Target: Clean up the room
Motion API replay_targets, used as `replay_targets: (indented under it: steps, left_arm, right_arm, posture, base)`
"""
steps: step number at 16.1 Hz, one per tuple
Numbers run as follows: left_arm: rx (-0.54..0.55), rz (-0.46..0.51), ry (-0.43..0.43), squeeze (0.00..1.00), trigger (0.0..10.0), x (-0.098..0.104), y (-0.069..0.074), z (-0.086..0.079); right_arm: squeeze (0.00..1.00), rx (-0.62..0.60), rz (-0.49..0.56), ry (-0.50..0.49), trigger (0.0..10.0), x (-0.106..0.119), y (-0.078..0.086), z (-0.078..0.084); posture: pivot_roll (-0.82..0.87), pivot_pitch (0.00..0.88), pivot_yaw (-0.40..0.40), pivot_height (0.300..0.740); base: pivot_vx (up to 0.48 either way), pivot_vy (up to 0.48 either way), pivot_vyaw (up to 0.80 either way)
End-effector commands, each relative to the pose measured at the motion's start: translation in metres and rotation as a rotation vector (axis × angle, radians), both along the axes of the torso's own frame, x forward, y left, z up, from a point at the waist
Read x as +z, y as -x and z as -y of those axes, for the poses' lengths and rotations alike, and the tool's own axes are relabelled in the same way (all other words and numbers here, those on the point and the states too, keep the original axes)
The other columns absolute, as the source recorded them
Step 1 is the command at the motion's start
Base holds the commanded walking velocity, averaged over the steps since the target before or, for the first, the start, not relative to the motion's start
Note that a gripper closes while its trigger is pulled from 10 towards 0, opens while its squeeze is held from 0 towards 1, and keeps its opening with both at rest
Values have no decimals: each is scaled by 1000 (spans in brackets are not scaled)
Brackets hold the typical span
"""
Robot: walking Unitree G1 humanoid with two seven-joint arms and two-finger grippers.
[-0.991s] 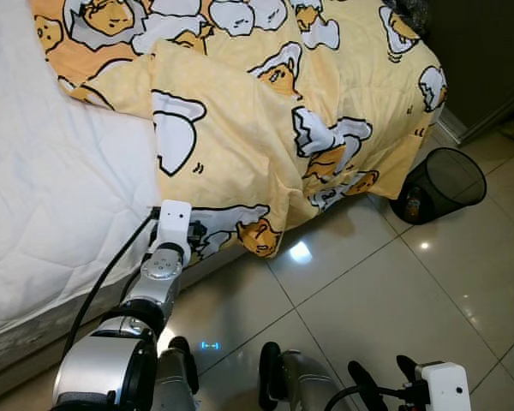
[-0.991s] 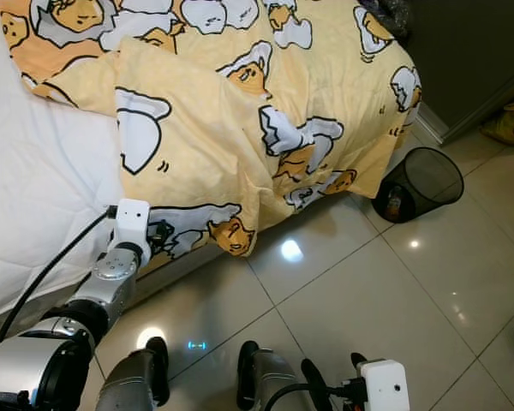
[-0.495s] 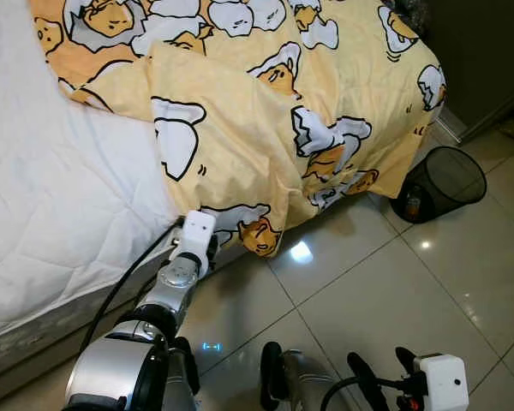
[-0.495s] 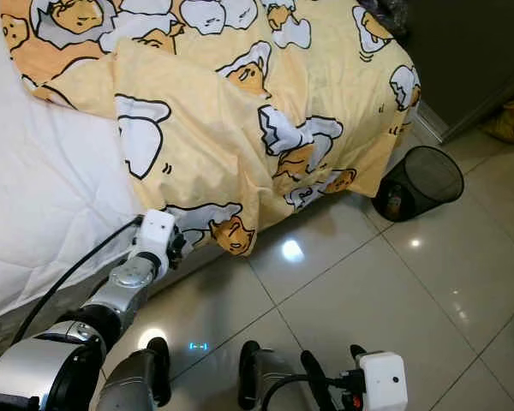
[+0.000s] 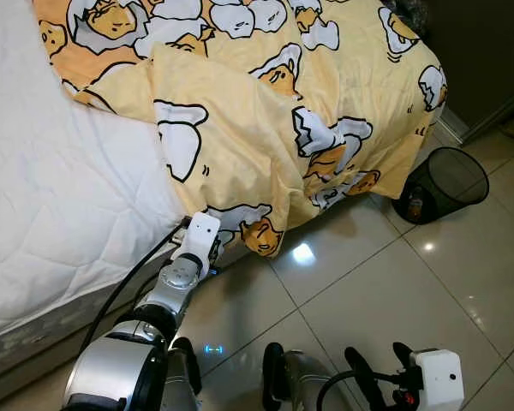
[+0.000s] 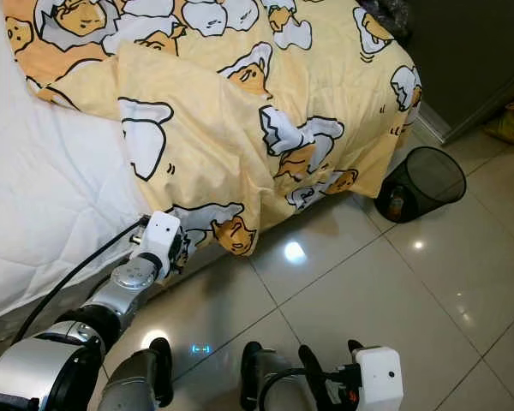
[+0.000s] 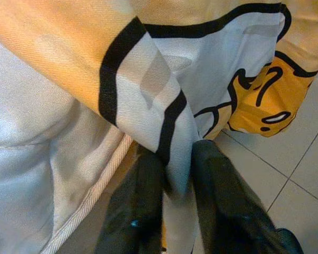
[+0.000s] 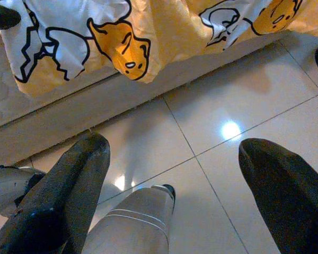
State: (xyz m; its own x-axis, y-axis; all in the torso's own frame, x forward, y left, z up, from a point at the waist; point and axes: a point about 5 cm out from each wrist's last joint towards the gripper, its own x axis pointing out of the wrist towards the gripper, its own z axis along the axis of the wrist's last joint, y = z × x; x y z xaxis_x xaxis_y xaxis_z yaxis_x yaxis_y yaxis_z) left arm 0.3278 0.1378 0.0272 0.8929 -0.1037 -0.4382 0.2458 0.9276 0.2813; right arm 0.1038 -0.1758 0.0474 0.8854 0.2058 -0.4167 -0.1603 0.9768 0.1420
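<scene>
Left hand (image 7: 172, 198) reaches to the bed's (image 5: 43, 223) side edge, fingers pinching the yellow blanket (image 5: 308, 94) hem. Right hand (image 8: 169, 180) low over floor tiles (image 5: 385, 282), fingers wide apart.

Blanket (image 5: 274, 111) spread over the mattress's (image 5: 60, 205) right part, draped over its front-right corner down toward the floor (image 5: 394, 282). Wastebasket (image 5: 441, 184) on the floor right of that corner, 1 item inside.

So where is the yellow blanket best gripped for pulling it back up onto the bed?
Probably the hanging lower hem of the blanket, approached from the floor side: it drapes free over the mattress edge. The left gripper is already shut on that hem.
</scene>
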Motion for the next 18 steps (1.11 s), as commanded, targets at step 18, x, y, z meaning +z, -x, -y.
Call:
replay_targets:
  steps: [18]
  left_arm:
    - [-372,-289,-163,0,0,-83,103,-19]
  right_arm:
    - [0,20,92,7,10000,-33,-103,-4]
  posture:
    - [-48,0,6,740]
  base:
    - [0,0,0]
